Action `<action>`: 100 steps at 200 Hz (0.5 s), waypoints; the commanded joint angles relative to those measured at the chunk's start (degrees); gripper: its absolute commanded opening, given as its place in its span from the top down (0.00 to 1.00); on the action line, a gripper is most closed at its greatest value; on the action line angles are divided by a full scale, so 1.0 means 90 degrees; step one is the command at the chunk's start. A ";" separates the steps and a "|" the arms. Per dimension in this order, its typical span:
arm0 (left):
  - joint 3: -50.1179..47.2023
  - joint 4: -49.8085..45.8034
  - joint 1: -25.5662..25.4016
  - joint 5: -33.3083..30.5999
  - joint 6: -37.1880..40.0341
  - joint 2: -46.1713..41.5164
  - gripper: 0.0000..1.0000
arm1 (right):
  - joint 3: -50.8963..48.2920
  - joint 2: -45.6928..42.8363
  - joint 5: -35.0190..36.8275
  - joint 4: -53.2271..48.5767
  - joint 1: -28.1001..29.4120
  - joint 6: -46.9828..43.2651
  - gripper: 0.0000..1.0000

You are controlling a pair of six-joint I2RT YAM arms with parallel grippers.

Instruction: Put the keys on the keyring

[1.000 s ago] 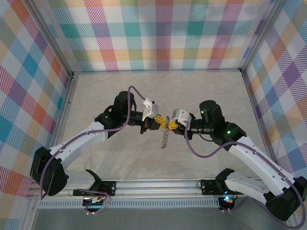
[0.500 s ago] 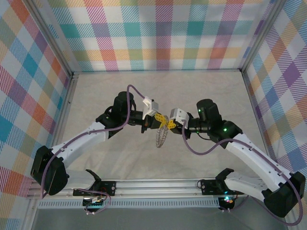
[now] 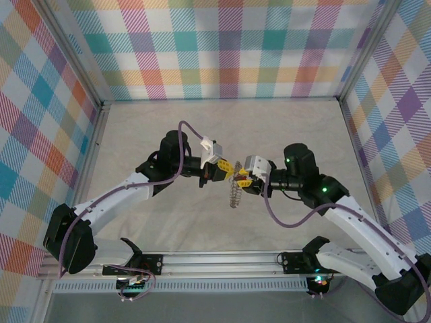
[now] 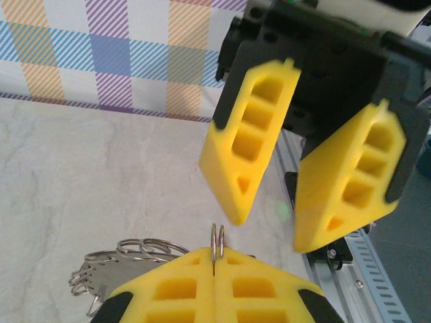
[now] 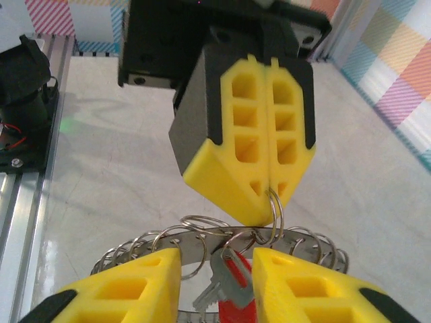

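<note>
Hanging from clamped left fingers (image 5: 246,134) is the keyring (image 3: 234,195).

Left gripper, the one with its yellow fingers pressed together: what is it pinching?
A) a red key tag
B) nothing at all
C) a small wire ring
C: the left gripper is shut on a small wire ring that pokes out between its fingertips.

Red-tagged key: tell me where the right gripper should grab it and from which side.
Grip the red-tagged key by its plastic tag, probably: it is the broadest part, unlike the thin metal blade. Come straight on from where the right gripper is: its open jaws flank the key, which dangles under the keyring hanging from the shut jaws of the left gripper.
</note>
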 commanded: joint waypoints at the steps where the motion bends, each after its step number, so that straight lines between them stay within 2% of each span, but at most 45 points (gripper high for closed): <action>1: 0.0000 0.0473 -0.0042 0.0146 -0.0006 -0.0116 1.00 | -0.0182 -0.0310 -0.0273 0.0236 -0.0072 0.0002 0.63; 29: -0.0013 0.0532 -0.0037 0.0217 0.0005 -0.0161 1.00 | -0.0229 -0.0375 -0.0072 0.0397 -0.0165 0.0095 0.64; 47: -0.0070 0.0559 -0.0045 0.0320 0.0078 -0.0215 1.00 | -0.0194 -0.0258 0.0239 0.0518 -0.0278 0.0234 0.73; 84: -0.0104 0.0675 -0.0040 0.0537 0.0079 -0.0255 1.00 | 0.0127 0.0214 -0.0499 0.0592 -0.0405 0.0507 0.82; 100: -0.0105 0.0736 -0.0047 0.0617 0.0079 -0.0266 1.00 | 0.0172 0.0371 -0.0662 0.0597 -0.0405 0.0488 0.83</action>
